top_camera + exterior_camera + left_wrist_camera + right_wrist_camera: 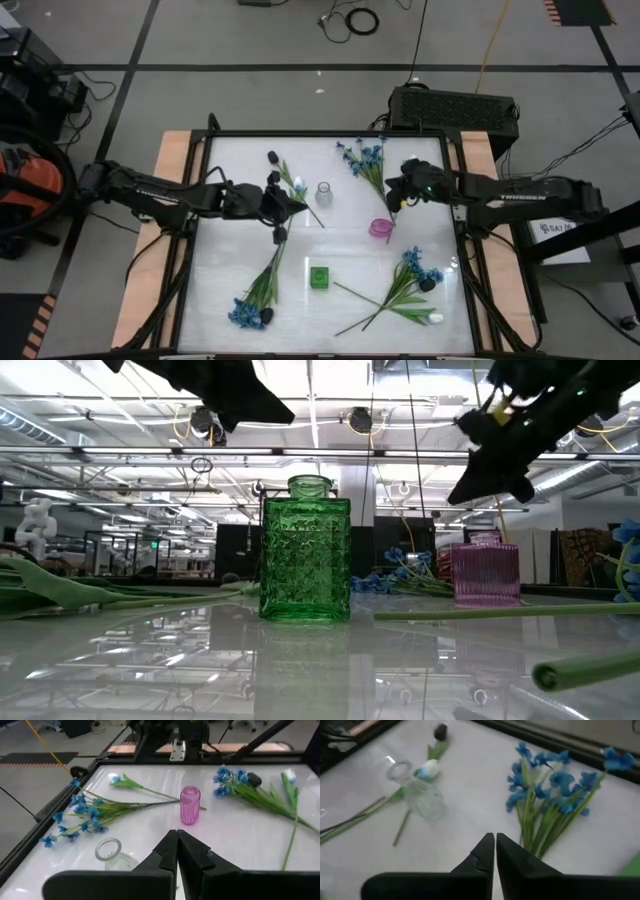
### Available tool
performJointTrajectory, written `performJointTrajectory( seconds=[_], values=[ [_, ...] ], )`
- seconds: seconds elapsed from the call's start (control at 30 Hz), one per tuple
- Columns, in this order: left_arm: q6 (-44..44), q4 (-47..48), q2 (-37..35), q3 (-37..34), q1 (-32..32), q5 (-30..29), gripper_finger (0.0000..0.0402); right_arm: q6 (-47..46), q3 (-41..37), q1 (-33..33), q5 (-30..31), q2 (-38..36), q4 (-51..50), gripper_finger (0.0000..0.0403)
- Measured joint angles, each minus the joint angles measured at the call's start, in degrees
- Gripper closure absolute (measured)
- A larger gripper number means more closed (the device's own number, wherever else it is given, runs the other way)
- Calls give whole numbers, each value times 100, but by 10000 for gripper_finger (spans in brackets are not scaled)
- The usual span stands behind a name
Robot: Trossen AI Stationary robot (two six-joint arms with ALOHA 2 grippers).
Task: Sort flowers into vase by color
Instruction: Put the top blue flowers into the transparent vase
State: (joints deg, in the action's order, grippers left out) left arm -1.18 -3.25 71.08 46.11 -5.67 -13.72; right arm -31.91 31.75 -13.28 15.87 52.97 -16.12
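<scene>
Flowers lie scattered on the table (230, 270) and none stands in a vase yet. From the table's centre, one blue bunch (362, 160) lies at one o'clock, another blue bunch (250, 312) at seven, a third bunch with a white tulip bud (432, 318) at five, and a tulip stem (296, 186) at eleven beside the clear vase (324, 194). The pink vase (380, 228) stands at three, the green vase (319, 277) at six. The left gripper (296, 205) hovers near the clear vase with fingers pressed together and holding nothing. The right gripper (392, 207) hangs over the stems of the one o'clock bunch, fingers also together and empty.

I think a low pass may tip a light vase, because both grippers are close to them. Long leaves may drag neighbouring stems. Open room stays in the middle; the five o'clock bunch lies near the table frame.
</scene>
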Motion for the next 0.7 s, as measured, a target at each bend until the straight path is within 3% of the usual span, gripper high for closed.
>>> performJointTrajectory(
  seconds=[0.13,0.27,0.7],
  values=[
    [-144,-65,-1,2,-9,0,388,232,297,-600,-536,578,-256,354],
    [-258,-105,-3,2,-9,0,388,397,618,-974,-558,1188,-507,311],
    [-479,-83,-3,2,-9,0,388,717,1659,-1379,-828,3160,-745,150]
  ],
)
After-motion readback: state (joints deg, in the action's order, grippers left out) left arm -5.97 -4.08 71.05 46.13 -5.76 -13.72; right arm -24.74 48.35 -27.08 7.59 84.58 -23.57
